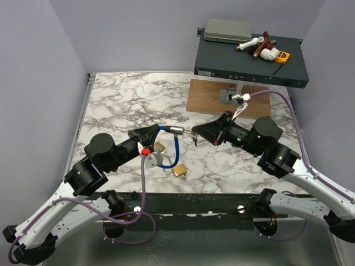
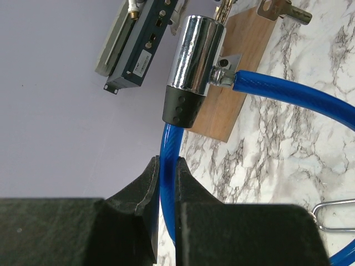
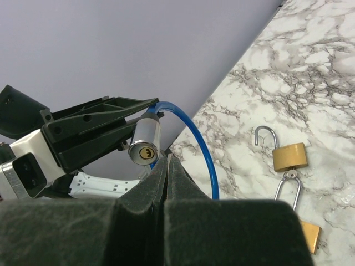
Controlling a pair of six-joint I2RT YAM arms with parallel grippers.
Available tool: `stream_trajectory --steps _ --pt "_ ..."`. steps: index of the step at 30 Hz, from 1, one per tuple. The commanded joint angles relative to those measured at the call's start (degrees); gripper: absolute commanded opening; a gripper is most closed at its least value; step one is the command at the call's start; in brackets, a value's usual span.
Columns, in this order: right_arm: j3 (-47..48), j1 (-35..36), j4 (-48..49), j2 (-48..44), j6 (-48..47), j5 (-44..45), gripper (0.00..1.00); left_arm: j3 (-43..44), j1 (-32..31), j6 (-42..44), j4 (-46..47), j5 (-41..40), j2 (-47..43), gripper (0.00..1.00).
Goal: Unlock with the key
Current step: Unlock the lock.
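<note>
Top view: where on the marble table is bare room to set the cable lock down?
Bare: the far-left marble, between the table's left edge and the wooden board. Crowded: the centre, around the blue cable lock and brass padlocks.

Marble-patterned table [image 1: 122, 100] with a wooden board [image 1: 208, 97] at one o'clock, a dark flat box [image 1: 244, 64] beyond it bearing a grey case [image 1: 224, 30], pipe fittings [image 1: 260, 47] and an orange tape measure [image 1: 283, 56], and brass padlocks [image 1: 179, 170] toward six o'clock.
</note>
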Motion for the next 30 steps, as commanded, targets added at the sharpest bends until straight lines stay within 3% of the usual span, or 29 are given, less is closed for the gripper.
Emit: stream_trajectory --steps 1,15,30 --pt "0.8 0.4 0.8 -0.2 -1.1 0.8 0.01 0.8 0.1 -0.6 3.0 1.6 -1.1 0.0" --pt "0.4 0.3 5.0 -0.7 -0.6 -5.0 0.01 -0.4 0.8 -1.3 3.1 1.4 -1.5 0.0" --pt "0.1 0.3 6.8 0.7 0.1 -5.6 0.01 0.0 0.9 -1.5 3.2 1.9 -1.3 0.0"
